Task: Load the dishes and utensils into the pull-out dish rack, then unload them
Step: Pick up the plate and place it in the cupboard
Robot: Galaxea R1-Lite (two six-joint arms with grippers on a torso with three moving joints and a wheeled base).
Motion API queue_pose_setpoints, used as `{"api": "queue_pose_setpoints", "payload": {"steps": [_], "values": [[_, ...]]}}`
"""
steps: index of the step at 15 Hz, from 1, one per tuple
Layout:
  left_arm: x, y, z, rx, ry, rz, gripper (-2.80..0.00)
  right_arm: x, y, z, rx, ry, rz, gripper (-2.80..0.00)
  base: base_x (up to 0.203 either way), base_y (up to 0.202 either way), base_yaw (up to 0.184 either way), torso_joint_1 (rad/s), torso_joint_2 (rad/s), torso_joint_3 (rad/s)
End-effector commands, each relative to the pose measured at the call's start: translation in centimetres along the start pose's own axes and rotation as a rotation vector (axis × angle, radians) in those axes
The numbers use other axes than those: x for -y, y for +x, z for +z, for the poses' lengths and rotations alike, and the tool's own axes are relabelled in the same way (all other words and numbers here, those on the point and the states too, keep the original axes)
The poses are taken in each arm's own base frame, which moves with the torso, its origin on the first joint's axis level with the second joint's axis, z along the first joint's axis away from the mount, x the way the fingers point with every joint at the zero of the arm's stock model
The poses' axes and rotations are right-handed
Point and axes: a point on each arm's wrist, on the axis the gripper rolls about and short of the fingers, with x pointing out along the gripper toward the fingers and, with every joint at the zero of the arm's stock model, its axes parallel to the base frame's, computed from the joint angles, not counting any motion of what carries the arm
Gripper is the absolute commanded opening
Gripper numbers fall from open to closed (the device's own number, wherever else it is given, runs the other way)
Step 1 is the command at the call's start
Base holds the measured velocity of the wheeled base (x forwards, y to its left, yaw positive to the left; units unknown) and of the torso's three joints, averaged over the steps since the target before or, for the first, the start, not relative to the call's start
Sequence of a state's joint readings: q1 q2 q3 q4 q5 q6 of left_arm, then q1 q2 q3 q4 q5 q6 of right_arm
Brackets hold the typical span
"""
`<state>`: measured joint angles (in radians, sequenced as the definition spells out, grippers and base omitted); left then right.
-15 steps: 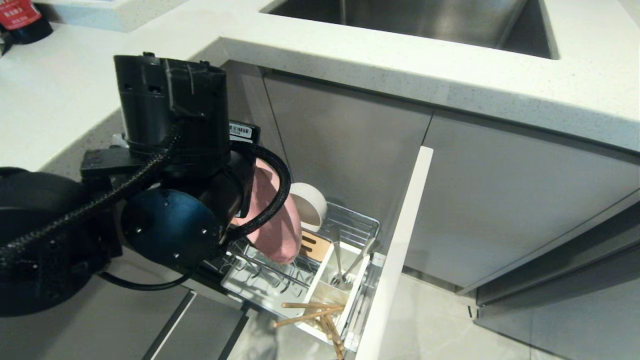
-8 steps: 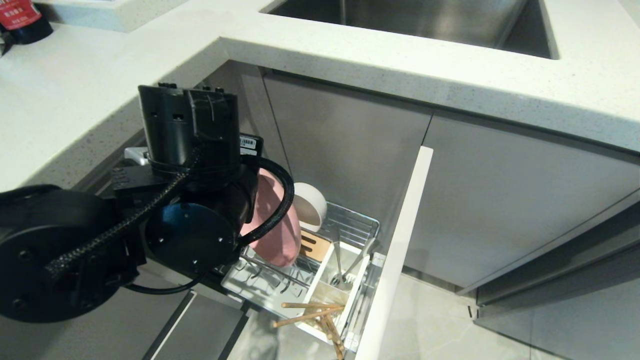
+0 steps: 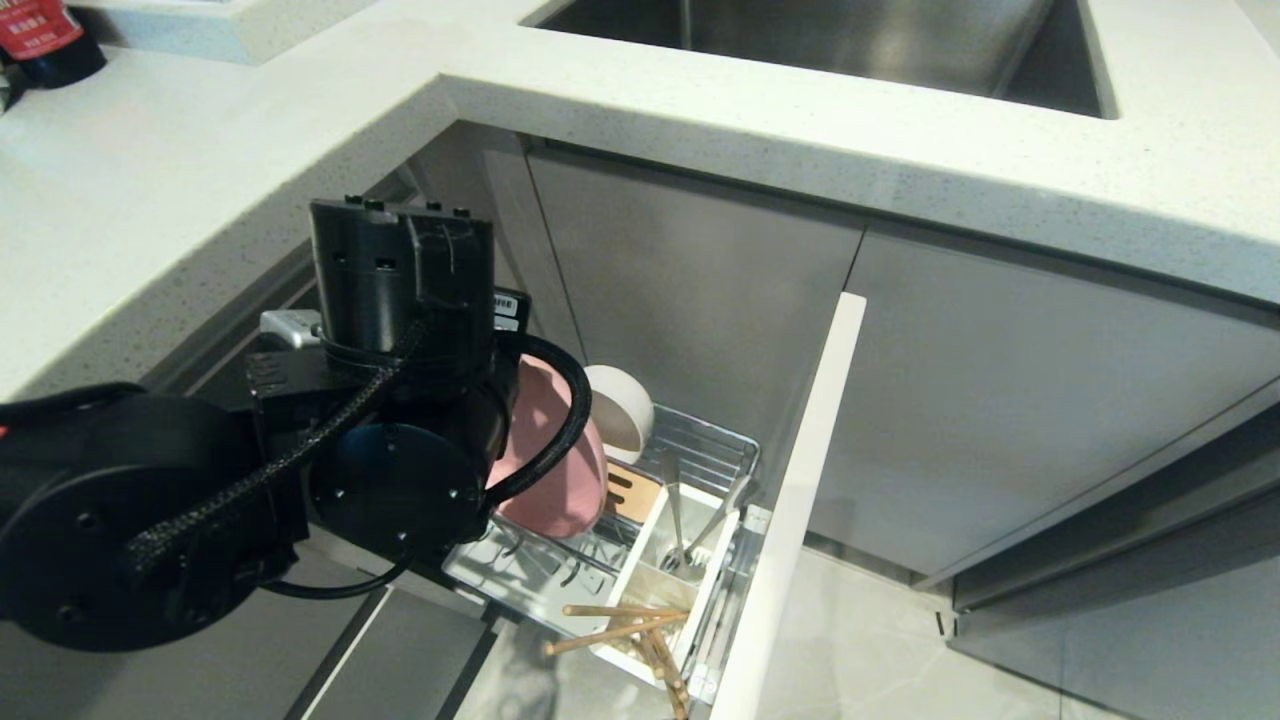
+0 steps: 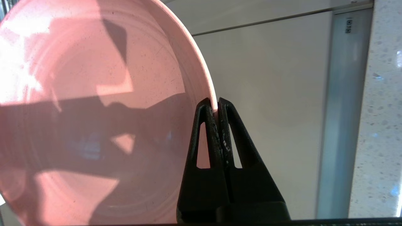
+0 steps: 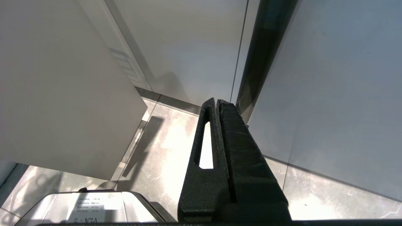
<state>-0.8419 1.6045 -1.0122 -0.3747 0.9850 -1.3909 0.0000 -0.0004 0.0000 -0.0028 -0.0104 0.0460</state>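
Observation:
The pale-pink plate (image 3: 560, 480) (image 4: 94, 103) stands on edge over the wire prongs of the pull-out dish rack (image 3: 712, 442); whether it touches them is hidden. My left gripper (image 4: 216, 105) is shut on the plate's rim, and in the head view my left arm covers the fingers. Just behind the plate, the white bowl (image 3: 620, 410) rests in the rack. The silver spoon (image 3: 676, 520) stands in the white caddy (image 3: 640, 585), and the wooden chopsticks (image 3: 625, 622) stick out of its near end. My right gripper (image 5: 216, 102) hangs shut and empty over the floor.
The rack's tall front panel (image 3: 800, 500) juts out to the right of the basket. The white countertop (image 3: 800, 130) overhangs the cabinets, with a steel sink (image 3: 850, 40) behind. A red-labelled bottle (image 3: 40, 35) stands at the far left. Grey cabinet fronts (image 3: 1000, 420) close the right side.
My left arm has carried the plate down and to the right, closer to the rack's prongs. The bowl, spoon and chopsticks have stayed put.

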Motion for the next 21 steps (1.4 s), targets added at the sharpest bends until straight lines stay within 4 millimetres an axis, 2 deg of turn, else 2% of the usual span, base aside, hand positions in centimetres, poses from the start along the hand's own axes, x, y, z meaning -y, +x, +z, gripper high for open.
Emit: {"api": "queue_pose_setpoints", "payload": {"steps": [1, 6, 9, 21], "values": [[-0.2, -0.1, 0.1, 0.007, -0.003, 0.005, -2.80, 0.0, 0.0, 0.0, 0.000, 0.000, 0.000, -2.80, 0.000, 0.000, 0.000, 0.000, 0.00, 0.000], [-1.1, -0.3, 0.2, 0.004, 0.022, 0.022, -2.80, 0.0, 0.0, 0.0, 0.000, 0.000, 0.000, -2.80, 0.000, 0.000, 0.000, 0.000, 0.00, 0.000], [-1.8, -1.1, 0.5, -0.017, 0.006, 0.021, -2.80, 0.0, 0.0, 0.0, 0.000, 0.000, 0.000, -2.80, 0.000, 0.000, 0.000, 0.000, 0.00, 0.000], [-3.8, -1.0, 0.0, -0.054, 0.027, 0.061, -2.80, 0.0, 0.0, 0.0, 0.000, 0.000, 0.000, -2.80, 0.000, 0.000, 0.000, 0.000, 0.00, 0.000]]}}
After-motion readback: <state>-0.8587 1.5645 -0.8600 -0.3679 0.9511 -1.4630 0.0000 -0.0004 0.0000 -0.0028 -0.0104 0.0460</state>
